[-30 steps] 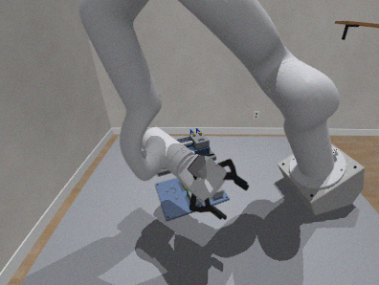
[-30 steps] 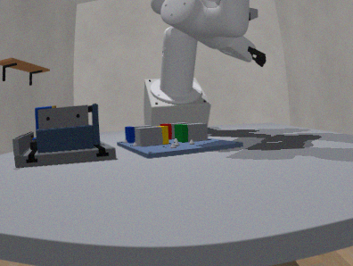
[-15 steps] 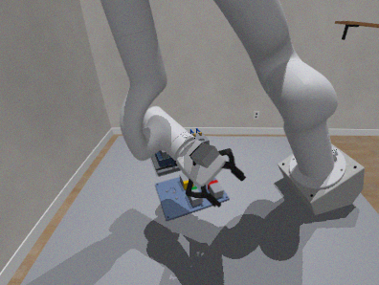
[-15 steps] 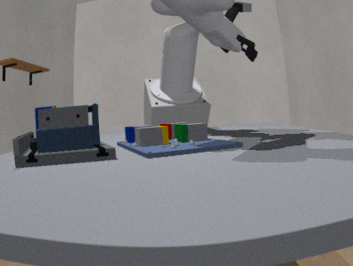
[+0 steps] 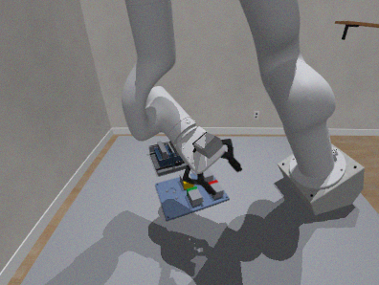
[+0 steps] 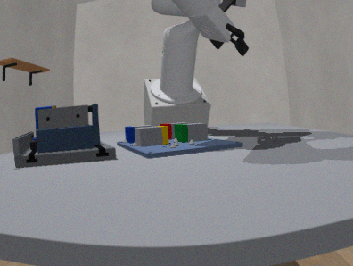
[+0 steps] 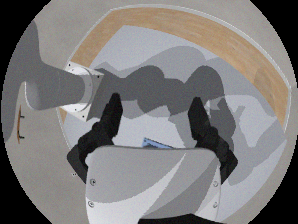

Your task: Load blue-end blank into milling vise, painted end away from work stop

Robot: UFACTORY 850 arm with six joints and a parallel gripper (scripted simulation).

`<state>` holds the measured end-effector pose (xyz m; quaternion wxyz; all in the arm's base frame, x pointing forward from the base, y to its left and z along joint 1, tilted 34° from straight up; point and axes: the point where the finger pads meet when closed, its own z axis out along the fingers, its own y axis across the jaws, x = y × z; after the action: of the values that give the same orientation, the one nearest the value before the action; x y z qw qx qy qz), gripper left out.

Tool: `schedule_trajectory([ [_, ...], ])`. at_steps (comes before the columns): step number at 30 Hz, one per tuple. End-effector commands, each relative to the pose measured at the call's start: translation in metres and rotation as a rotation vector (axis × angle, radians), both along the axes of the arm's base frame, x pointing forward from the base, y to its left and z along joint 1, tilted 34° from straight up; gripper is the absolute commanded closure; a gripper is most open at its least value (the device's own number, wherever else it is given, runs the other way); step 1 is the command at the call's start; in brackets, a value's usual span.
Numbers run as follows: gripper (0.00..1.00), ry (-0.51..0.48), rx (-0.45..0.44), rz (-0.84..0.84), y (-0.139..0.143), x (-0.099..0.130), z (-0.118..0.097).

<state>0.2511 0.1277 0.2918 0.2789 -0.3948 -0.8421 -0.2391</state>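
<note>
Top view: the claw (image 5: pixel 226 180) (image 6: pixel 230 46) (image 7: pixel 156 102) stands wide and empty near the centre, its 2 fingers apart, probably to fit over a blank. Beneath and left lies the blue plate (image 5: pixel 174 210) (image 6: pixel 149 153) (image 7: pixel 150 144); the vise (image 5: pixel 165 171) (image 6: pixel 67 137) sits farther up the frame. I cannot make out the blue end.

Exterior view: the blue-ended blank (image 6: pixel 129 134) is on the plate's left part, behind the yellow-ended blank (image 6: pixel 149 137). That crowding likely calls for a careful finger approach.

Wrist view: just 1 sliver of plate shows, so aiming probably comes first.
</note>
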Motion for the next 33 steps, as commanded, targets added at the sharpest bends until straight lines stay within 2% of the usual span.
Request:
schedule_trajectory([
  [1, 0.00, -0.081, -0.054, -0.053, -0.017, 0.001, 0.007],
  [9, 0.00, -0.098, -0.066, -0.064, -0.020, 0.002, 0.009],
  [19, 0.00, -0.261, -0.175, -0.172, -0.053, 0.005, 0.022],
  [26, 0.00, -0.261, -0.175, -0.172, -0.053, 0.005, 0.022],
  [33, 0.00, -0.373, -0.252, -0.247, -0.076, 0.007, 0.031],
])
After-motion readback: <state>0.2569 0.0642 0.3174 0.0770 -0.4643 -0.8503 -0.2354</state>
